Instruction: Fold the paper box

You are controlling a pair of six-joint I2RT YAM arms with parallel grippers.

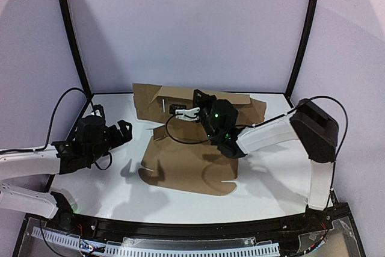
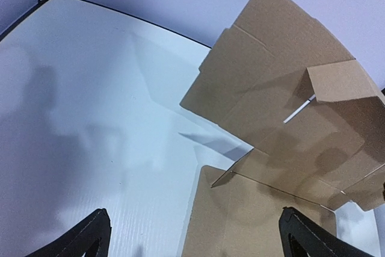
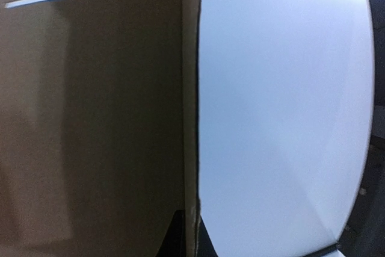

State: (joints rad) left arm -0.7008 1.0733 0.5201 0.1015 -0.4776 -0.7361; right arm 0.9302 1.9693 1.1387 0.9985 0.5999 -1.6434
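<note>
Seeing right gripper [image 1: 201,112] pinched on the 12 o'clock panel of the paper box [image 1: 180,161], probably propping it upright. Seeing left gripper [image 1: 114,132] at 9 o'clock, wide open, empty, out of the way.

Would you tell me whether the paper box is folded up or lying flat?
Partly folded: the paper box has its far panel raised, while its near panel lies flat on the table.

You've got a white table [image 1: 271,173] with the paper box [image 1: 186,164] near its middle. Front panel flat, rear flaps raised.
</note>
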